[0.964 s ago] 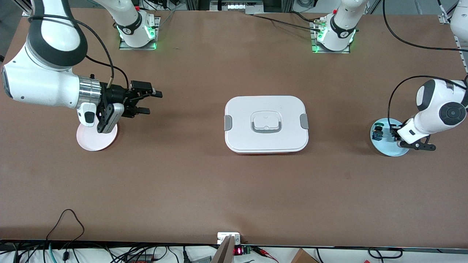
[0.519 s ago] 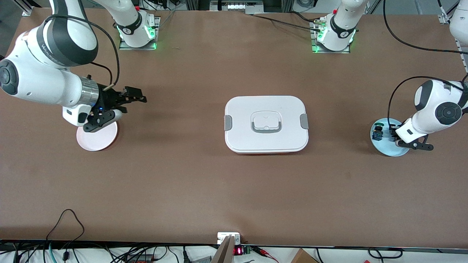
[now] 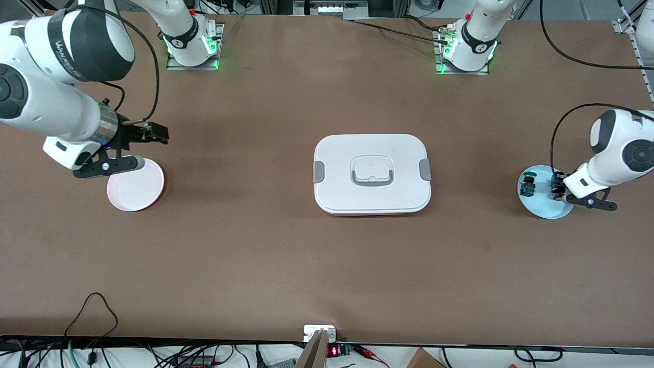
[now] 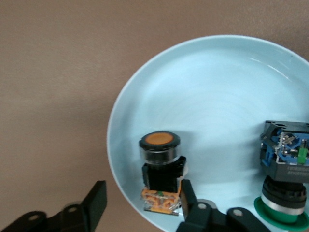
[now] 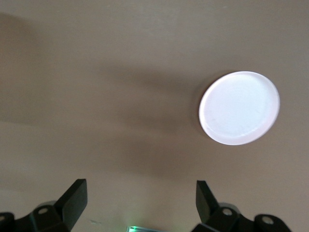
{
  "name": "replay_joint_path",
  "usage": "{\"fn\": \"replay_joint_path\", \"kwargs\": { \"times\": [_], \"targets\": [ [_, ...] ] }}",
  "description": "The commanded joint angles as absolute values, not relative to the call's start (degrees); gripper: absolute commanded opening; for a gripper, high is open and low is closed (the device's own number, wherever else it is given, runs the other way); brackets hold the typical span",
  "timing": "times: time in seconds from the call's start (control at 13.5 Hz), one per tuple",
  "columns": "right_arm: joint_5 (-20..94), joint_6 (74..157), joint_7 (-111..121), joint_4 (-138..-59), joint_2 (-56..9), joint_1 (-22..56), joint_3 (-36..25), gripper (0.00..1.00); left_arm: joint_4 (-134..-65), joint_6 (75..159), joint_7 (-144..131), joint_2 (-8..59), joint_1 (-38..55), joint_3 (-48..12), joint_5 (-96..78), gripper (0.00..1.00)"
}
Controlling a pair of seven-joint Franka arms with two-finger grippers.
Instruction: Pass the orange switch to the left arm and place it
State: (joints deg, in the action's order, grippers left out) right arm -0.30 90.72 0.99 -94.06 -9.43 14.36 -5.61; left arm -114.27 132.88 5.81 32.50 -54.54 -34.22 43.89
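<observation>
Left pincer over blue plate near counter's left-arm edge, fingers apart astride orange switch, just released. Right pincer apart, drawing back past white plate; box between.

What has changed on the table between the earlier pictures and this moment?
The right gripper, open, drew back from the box toward the right arm's end of the table, uncovering the white plate. The left gripper opened over the blue plate, its fingers now apart around the orange switch on the plate. The box, both plates and the green switch stayed in place.
</observation>
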Motion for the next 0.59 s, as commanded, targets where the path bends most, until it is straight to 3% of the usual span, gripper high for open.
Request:
{"fn": "replay_joint_path", "kwargs": {
  "times": [0.0, 0.22, 0.52],
  "targets": [
    [-4.73, 87.54, -0.35, -89.31, -9.84, 10.82, -5.36, 1.00, -112.95, 129.22, 7.91, 30.94, -62.11, -43.47, 44.30, 1.00],
    [-4.40, 87.28, -5.16, -87.46, -9.84, 6.34, -5.36, 1.00, -108.74, 120.88, 7.91, 30.94, -64.69, -51.92, 44.21, 1.00],
    [-5.01, 87.28, -6.51, -81.05, -10.99, 6.15, -7.47, 1.00, -98.11, 104.97, 8.00, 31.29, -63.46, -60.98, 41.94, 1.00]
  ]
}}
